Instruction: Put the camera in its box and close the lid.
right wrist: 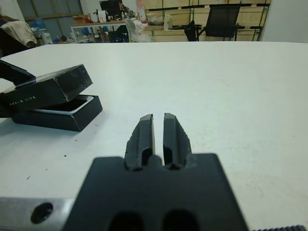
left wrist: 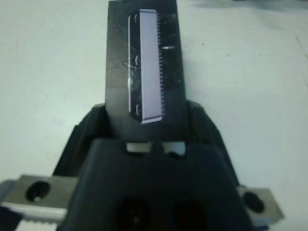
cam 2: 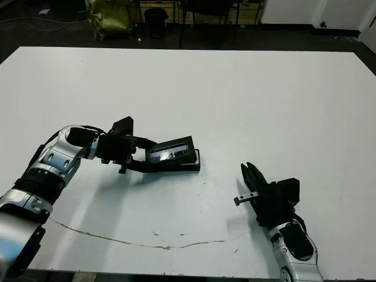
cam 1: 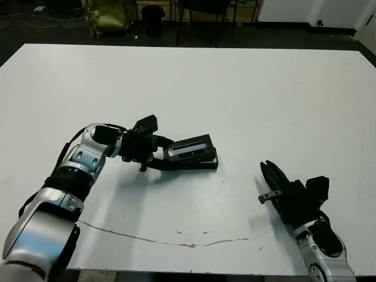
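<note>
The lid (cam 1: 190, 148), flat black with a pale grey strip, is tilted over the box (cam 1: 197, 165), raised at the end nearest the right arm. My left gripper (cam 1: 166, 154) is shut on the lid's near end; in the left wrist view the lid (left wrist: 144, 72) stands between the two fingers (left wrist: 84, 134). The right wrist view shows a sliver of white lining in the box (right wrist: 65, 117) under the lid (right wrist: 48, 89). The camera is hidden. My right gripper (cam 1: 267, 167) rests low near the table's front right, shut and holding nothing, well clear of the box.
A thin cracked line (cam 1: 176, 238) runs across the white table (cam 1: 247, 88) near its front edge. Beyond the far edge stand a yellow-green bag (cam 1: 106, 14), a black bin (cam 1: 153, 12) and chair legs.
</note>
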`<state>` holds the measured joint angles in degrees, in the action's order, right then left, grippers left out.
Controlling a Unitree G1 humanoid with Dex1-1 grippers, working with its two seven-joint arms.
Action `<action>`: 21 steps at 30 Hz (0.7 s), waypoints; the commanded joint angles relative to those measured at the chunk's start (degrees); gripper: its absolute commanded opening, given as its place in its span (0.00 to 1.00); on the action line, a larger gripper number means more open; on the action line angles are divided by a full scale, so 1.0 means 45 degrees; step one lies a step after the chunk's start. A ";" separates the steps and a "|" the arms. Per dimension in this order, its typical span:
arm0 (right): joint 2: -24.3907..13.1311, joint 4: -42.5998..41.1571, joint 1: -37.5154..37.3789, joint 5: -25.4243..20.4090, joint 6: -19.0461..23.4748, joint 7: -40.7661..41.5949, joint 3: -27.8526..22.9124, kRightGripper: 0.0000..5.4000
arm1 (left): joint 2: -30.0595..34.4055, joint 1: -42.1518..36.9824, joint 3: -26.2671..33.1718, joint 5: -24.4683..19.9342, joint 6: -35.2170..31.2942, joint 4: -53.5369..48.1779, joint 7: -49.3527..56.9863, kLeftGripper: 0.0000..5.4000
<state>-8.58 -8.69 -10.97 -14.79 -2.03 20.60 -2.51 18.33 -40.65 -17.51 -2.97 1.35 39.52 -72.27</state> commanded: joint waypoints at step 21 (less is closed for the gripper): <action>-0.0082 0.0317 -0.0099 0.0041 -0.0203 0.0066 -0.0038 0.00 | -0.0433 -0.1267 -0.1339 0.1489 0.0412 0.1518 -0.1072 0.44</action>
<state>-8.56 -8.26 -11.18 -14.52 -2.80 20.38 -2.35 17.24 -46.94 -22.14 2.22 2.77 44.94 -76.17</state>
